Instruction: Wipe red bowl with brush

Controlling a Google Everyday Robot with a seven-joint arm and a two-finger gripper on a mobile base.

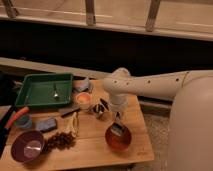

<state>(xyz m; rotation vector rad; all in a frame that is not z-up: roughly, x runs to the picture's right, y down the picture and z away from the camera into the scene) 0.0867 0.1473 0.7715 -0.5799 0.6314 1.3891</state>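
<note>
Arm (150, 85) in from frame R, wrist bent down, gripper (118, 120) pinching brush (118, 130) over red bowl (109, 143)

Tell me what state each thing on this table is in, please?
hand: just above the red bowl, at the brush.
brush: in the red bowl, under the hand.
red bowl: upright, brush inside.
purple bowl: upright.
green tray: lying flat, small utensil inside.

Green tray (37, 95) back left on wooden surface (92, 146), small utensil (56, 92) inside. Orange cup (83, 100) beside tray. Purple bowl (27, 146) front left, brown cluster (60, 141) beside it.
</note>
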